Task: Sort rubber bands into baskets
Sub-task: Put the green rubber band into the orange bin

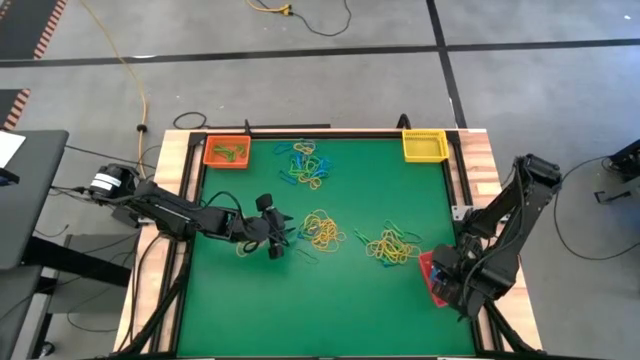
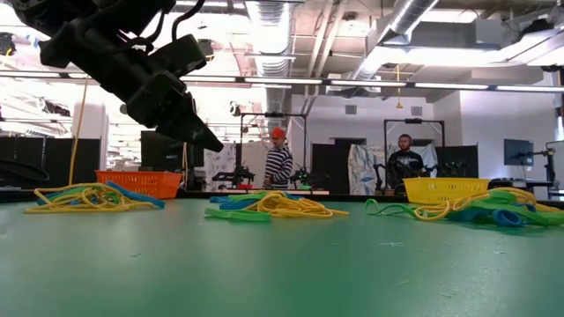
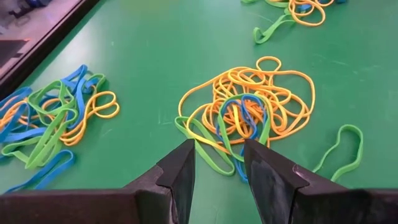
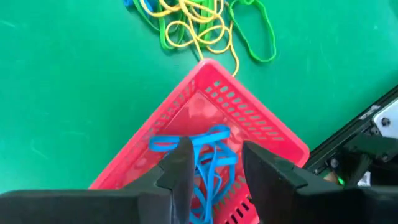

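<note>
The worktop [image 1: 250, 300] is a flat green mat framed in pale wood, and scattered on it lie the rubber bands [image 1: 322, 230]: thin, limp loops of yellow, blue and green, tangled into loose heaps. One mostly yellow heap lies near the middle, a bluer one [image 1: 308, 165] towards the far edge, and a third [image 1: 392, 245] nearer the right arm. The left gripper [image 3: 219, 163] hangs low just beside the middle heap, its two dark, flat-faced wedge fingers [image 3: 180, 174] parted with nothing between them; past their tips the left wrist view shows a blue and a green band [image 3: 245, 115] lying over coiled yellow loops. The right gripper [image 4: 212, 163] hovers over the red basket [image 4: 249, 118], a shallow rectangular plastic tray with slotted, lattice-like walls, which sits at the right edge of the mat; its fingers [image 4: 177, 171] stand apart, gripping nothing, and blue bands [image 4: 202, 155] lie crumpled on the basket floor under them. The orange basket [image 1: 226, 152] sits in the far left corner with a few green bands inside, and the yellow basket [image 1: 424, 145] in the far right corner. In the low view two people [image 2: 278, 158] stand in the room beyond the worktop.
</note>
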